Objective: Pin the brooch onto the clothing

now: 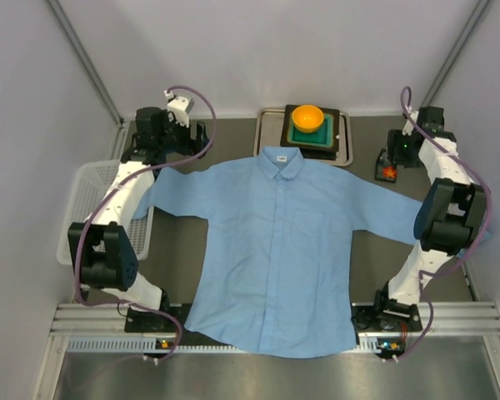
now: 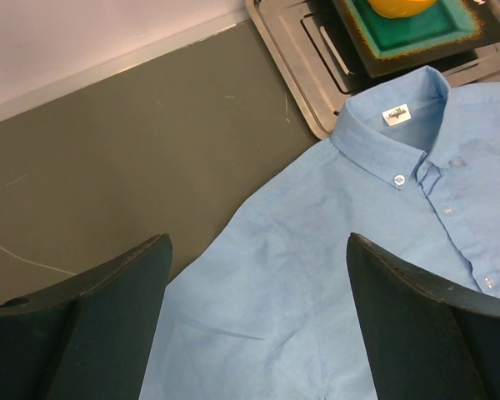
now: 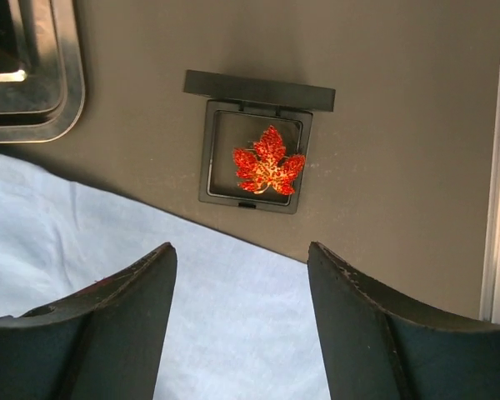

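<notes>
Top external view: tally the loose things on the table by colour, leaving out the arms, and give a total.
Light blue: 1, shirt
Orange: 1, bowl
Red-orange: 1, brooch
Green: 1, plate
Black: 1, case
Silver: 1, tray
White: 1, basket
Total: 7

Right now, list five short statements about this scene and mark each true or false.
1. The shirt lies spread out, front up. True.
2. The brooch is pinned on the shirt. False: it lies in its open black box.
3. The right claw grips the brooch. False: it is open and empty, above the box.
4. The orange bowl sits on a green plate. True.
5. The left claw is shut. False: it is open over the shirt.
</notes>
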### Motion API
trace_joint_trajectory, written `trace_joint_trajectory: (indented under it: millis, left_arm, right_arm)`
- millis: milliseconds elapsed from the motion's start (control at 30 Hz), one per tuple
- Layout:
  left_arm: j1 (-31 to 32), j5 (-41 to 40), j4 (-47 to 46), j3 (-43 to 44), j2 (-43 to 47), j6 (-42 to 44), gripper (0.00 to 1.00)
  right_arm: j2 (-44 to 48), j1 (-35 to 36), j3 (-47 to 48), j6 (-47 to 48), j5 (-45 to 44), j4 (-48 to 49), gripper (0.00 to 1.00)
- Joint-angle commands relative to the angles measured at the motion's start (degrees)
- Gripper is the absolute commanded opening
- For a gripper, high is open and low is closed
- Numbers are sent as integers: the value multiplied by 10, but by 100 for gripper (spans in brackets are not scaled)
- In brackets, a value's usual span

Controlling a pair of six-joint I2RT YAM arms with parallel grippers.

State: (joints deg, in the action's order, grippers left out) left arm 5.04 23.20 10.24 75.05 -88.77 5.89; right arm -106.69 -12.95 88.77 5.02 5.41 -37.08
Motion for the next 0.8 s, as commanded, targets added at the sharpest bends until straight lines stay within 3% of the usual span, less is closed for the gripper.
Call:
trace_joint_trajectory:
  millis: [0, 767]
  left_arm:
    - [2, 41, -34, 34, -16, 9, 91]
    - [2, 47, -18, 81, -77, -13, 89]
  right_arm:
    - [3, -17, -50, 6, 44, 103, 63]
    - [-98, -18, -22, 4, 23, 154, 60]
